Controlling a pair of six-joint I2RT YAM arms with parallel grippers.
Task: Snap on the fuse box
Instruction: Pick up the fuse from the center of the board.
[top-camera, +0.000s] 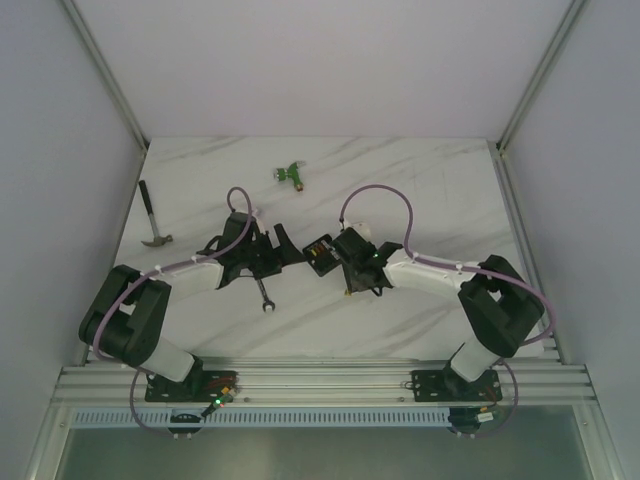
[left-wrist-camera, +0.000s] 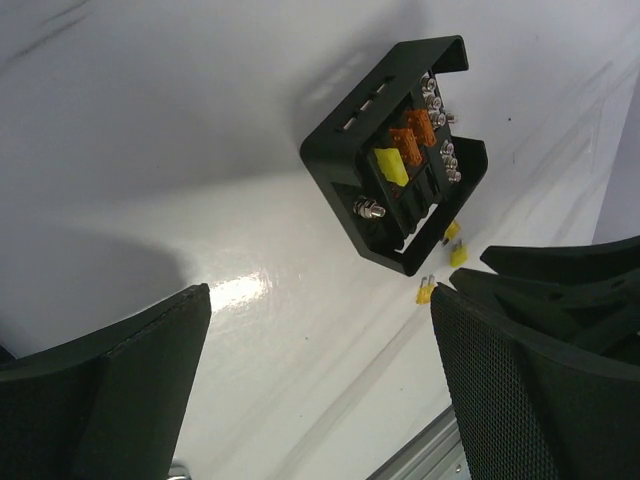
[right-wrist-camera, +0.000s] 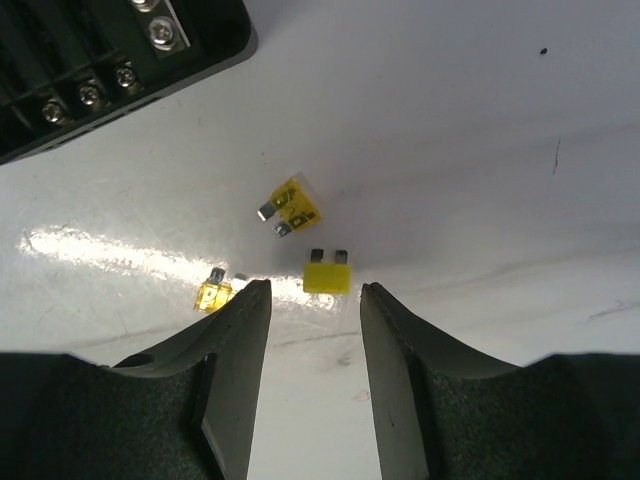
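Hovering, left fingers (left-wrist-camera: 130, 380) spread wide and empty, fuse box (left-wrist-camera: 350, 150) ahead on desk (left-wrist-camera: 150, 150); right fingers (right-wrist-camera: 240, 360) half-parted, empty, yellow fuses (right-wrist-camera: 327, 275) at tips.

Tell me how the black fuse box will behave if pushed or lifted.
The fuse box looks like hard moulded plastic, so probably stiff and light. It lies flat and squat, so unlikely to roll or tip. On the glossy table a push would likely make it slide.

The black fuse box (left-wrist-camera: 340, 150) is showing orange fuses (left-wrist-camera: 412, 138) and a yellow fuse (left-wrist-camera: 390, 166) inside. Beside the box, loose fuses (right-wrist-camera: 327, 275) are showing yellow against the white, grey-veined table (top-camera: 420, 180).
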